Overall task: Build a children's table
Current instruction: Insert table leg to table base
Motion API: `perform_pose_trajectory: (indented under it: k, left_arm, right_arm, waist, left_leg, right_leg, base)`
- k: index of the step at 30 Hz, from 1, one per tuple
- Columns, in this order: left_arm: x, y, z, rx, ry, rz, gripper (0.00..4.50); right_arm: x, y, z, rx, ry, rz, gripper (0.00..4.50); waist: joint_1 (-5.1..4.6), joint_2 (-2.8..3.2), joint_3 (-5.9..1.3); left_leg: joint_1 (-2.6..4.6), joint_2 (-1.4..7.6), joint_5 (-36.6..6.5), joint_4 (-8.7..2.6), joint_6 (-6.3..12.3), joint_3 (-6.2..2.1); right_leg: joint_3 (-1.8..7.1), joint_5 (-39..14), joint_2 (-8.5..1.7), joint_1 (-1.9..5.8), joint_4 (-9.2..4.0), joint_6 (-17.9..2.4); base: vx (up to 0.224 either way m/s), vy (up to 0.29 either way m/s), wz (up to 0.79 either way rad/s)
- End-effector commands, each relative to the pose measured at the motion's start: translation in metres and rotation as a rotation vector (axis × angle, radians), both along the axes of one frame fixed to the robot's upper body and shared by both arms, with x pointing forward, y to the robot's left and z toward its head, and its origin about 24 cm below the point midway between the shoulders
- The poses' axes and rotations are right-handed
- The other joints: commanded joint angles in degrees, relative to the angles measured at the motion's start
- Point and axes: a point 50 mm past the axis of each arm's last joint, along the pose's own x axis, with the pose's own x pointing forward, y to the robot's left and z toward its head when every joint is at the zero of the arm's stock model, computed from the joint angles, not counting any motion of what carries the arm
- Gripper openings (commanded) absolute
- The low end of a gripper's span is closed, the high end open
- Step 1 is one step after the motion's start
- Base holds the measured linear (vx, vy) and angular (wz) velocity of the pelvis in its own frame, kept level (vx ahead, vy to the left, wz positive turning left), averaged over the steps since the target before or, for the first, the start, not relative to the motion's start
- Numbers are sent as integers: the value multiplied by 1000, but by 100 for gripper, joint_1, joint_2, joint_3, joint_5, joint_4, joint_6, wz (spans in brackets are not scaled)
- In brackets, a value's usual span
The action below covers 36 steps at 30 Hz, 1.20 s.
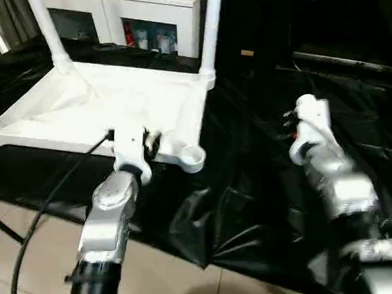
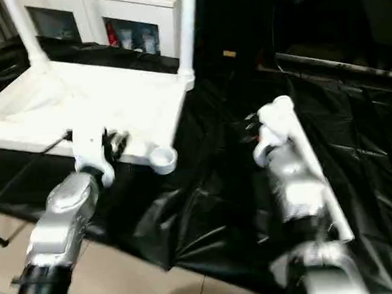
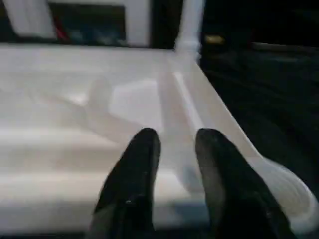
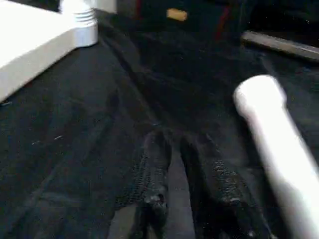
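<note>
Lying upside down on a black cloth (image 1: 253,203) that covers the work surface, the white tabletop (image 1: 107,109) shows its ribbed underside to the head camera. Two legs stand upright in its far corner sockets: one far leg (image 1: 50,29) on the robot's left and another far leg (image 1: 210,26) toward the middle of the scene. The near socket (image 1: 191,155) at the top's corner closest to the robot's middle is a round open cup with nothing seated in it.

The left gripper (image 3: 177,154) hovers over the near edge of the tabletop, just beside that open socket. Its two black fingers (image 3: 132,174) are parted with a clear gap, and nothing sits between them.

The right gripper (image 4: 172,164) points forward above the cloth, well apart from the tabletop. Its fingers (image 4: 154,169) stand close together with a narrow slit between them and hold nothing. A loose leg (image 4: 276,144) lies on the cloth just beside the right arm, running along the forearm (image 2: 295,187).

Behind the table stands a white cabinet (image 1: 141,10); its open compartments appear to hold small red and blue items (image 1: 146,37), too blurred to identify.
</note>
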Motion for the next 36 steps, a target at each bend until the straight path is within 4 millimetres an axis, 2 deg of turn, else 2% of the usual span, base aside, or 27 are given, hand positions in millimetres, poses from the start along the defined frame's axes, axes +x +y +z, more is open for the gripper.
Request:
perform_pose_trajectory:
  k: [1,3,4,5,7,8,11,13,14,16,18,20,24,25,28,31,32,33,34,36]
  left_arm:
    - [-1,-6,7,-5,-4,-71,187]
    - [-2,-6,7,14,-2,-98,212]
    - [-2,-6,6,18,-2,-104,212]
    - [-2,-6,5,47,-7,-115,221]
    - [-3,-6,4,66,-3,-127,232]
    - [-5,-7,2,65,17,-154,246]
    - [-7,-7,1,66,32,-175,260]
    - [-10,-10,-2,83,59,-229,260]
    - [-15,-11,-5,119,80,-283,260]
    - [-16,-10,-7,128,89,-294,260]
    - [-17,-9,-8,134,94,-299,260]
    - [-18,-7,-9,140,101,-305,260]
    - [-19,-7,-10,146,106,-319,260]
    - [-20,-8,-10,150,110,-331,260]
    - [-22,-8,-10,153,119,-354,260]
    - [-26,-11,-11,158,135,-404,260]
    - [-26,-11,-12,160,137,-409,260]
    - [-26,-11,-12,160,137,-409,260]
    - [-25,-13,-12,164,138,-421,260]
    - [-24,-14,-11,164,135,-425,260]
  right_arm:
    - [3,-27,7,-35,29,-56,104]
    - [4,-47,11,-78,43,-98,126]
    - [3,-50,12,-85,45,-105,126]
    - [2,-64,13,-116,65,-131,139]
    - [-2,-82,11,-154,98,-164,148]
    - [-8,-98,8,-198,137,-182,159]
    - [-11,-105,5,-233,163,-182,176]
    - [-20,-120,-1,-304,229,-179,176]
    - [-29,-134,-4,-324,277,-193,176]
    - [-33,-140,-4,-340,294,-199,176]
    - [-37,-147,-4,-360,303,-209,176]
    - [-47,-158,-8,-388,346,-215,176]
    - [-52,-161,-12,-399,378,-197,176]
    - [-56,-162,-16,-400,404,-177,176]
    - [-62,-160,-23,-392,468,-111,176]
    - [-72,-155,-34,-380,545,-25,176]
    - [-73,-155,-35,-379,553,-16,176]
    - [-73,-155,-35,-379,553,-16,176]
    - [-74,-149,-36,-367,566,26,176]
    - [-74,-142,-36,-352,569,66,176]
  waist:
    - [-36,39,-342]
    - [-27,-5,-339]
    - [-12,-17,-337]
    - [-8,-44,-333]
    - [11,-47,-362]
    - [17,-44,-381]
    - [24,-64,-403]
    - [19,-85,-419]
    - [25,-60,-431]
    - [15,-84,-427]
    - [15,-71,-426]
    - [-16,-78,-413]
    - [-48,-78,-396]
    - [-62,-101,-391]
    - [-81,-78,-381]
    - [-84,-94,-379]
    - [-78,-44,-379]
    - [-96,-69,-383]
    - [-99,-49,-382]
    - [-108,-55,-372]
  left_leg:
    - [158,42,-2073,-379,-91,107]
    - [166,26,-2107,-359,-30,163]
    - [178,26,-2112,-357,-2,181]
    - [177,5,-2135,-340,38,227]
    - [153,7,-1992,-329,97,252]
    - [111,14,-1853,-328,118,268]
    - [71,6,-1669,-308,170,291]
    - [30,0,-1465,-299,225,297]
    - [43,15,-1310,-276,278,313]
    - [13,-2,-1205,-258,356,334]
    - [18,7,-1162,-255,394,334]
    - [26,2,-1274,-253,409,342]
    - [44,10,-1497,-255,393,338]
    - [45,10,-1568,-254,394,340]
    - [44,15,-1677,-255,416,333]
    - [25,18,-1622,-261,452,326]
    - [35,20,-1628,-264,454,321]
    - [28,27,-1632,-266,454,319]
    - [28,25,-1632,-271,447,316]
    - [40,25,-1722,-273,451,314]
  right_leg:
    - [170,-1908,-359,227,-603,-583]
    - [163,-1991,-379,224,-637,-604]
    - [157,-2083,-395,209,-649,-582]
    - [155,-2287,-400,191,-678,-511]
    - [152,-2317,-428,207,-673,-425]
    - [151,-2113,-442,226,-661,-452]
    - [158,-1814,-445,256,-627,-526]
    - [159,-1612,-448,291,-595,-557]
    - [168,-1310,-442,283,-575,-664]
    - [175,-1121,-426,306,-551,-749]
    - [173,-1090,-430,307,-549,-786]
    - [163,-1281,-418,297,-572,-784]
    - [150,-1668,-412,266,-616,-736]
    - [145,-1791,-414,260,-633,-708]
    - [143,-2028,-421,250,-664,-649]
    - [143,-2023,-416,264,-663,-645]
    - [149,-2014,-416,256,-658,-656]
    - [146,-2001,-420,259,-661,-673]
    - [142,-2008,-414,263,-661,-675]
    - [141,-2132,-416,257,-679,-665]
  base:
    - [-42,74,3]
    - [-33,64,4]
    - [-21,55,4]
    - [0,0,0]
    - [0,0,0]
    - [0,0,0]
    - [0,0,0]
    - [0,0,0]
    - [0,0,0]
    - [0,0,0]
    - [0,0,0]
    - [0,0,0]
    - [0,0,0]
    - [0,0,0]
    - [0,0,0]
    - [0,0,0]
    - [0,0,0]
    - [0,0,0]
    - [0,0,0]
    - [0,0,0]
